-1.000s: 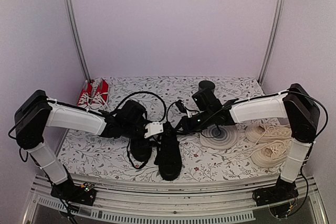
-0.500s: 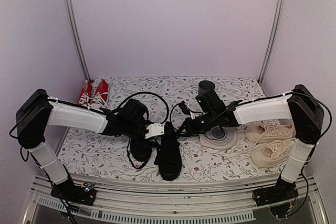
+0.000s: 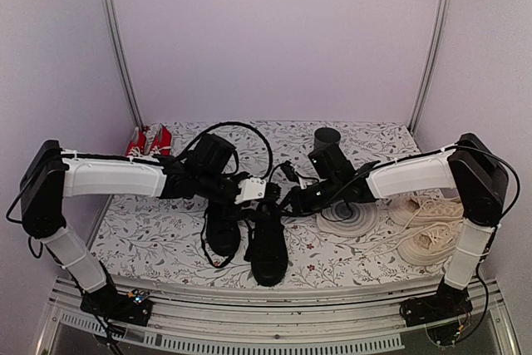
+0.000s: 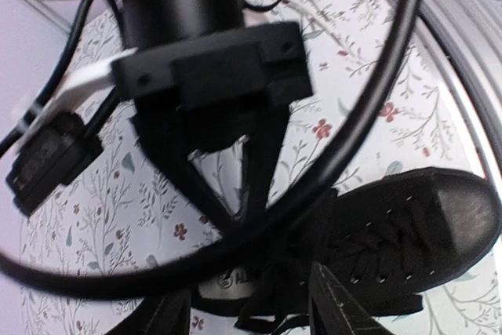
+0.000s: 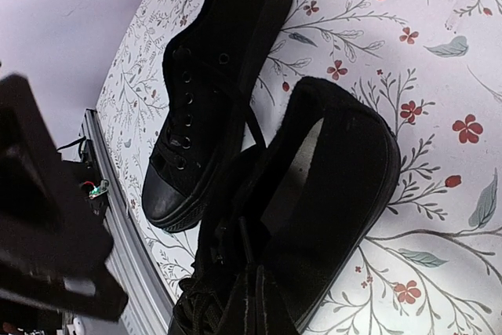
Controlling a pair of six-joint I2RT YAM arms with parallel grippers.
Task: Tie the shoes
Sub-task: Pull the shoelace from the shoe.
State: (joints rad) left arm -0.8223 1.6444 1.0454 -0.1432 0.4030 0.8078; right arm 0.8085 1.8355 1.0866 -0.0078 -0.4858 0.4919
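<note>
Top external view shows the shoes side by side near the front edge of the floral surface, toes toward that edge. Left fingers hang parted over the heel of the right-hand black shoe, grasping nothing visible. Right fingers sit clenched just beside that shoe's collar; whether they pinch a lace cannot be told. Red sneakers lie at the back left, cream sneakers at the right.

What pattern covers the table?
White table with grey leafy sprigs and small red flowers; clearest in the right wrist view.
</note>
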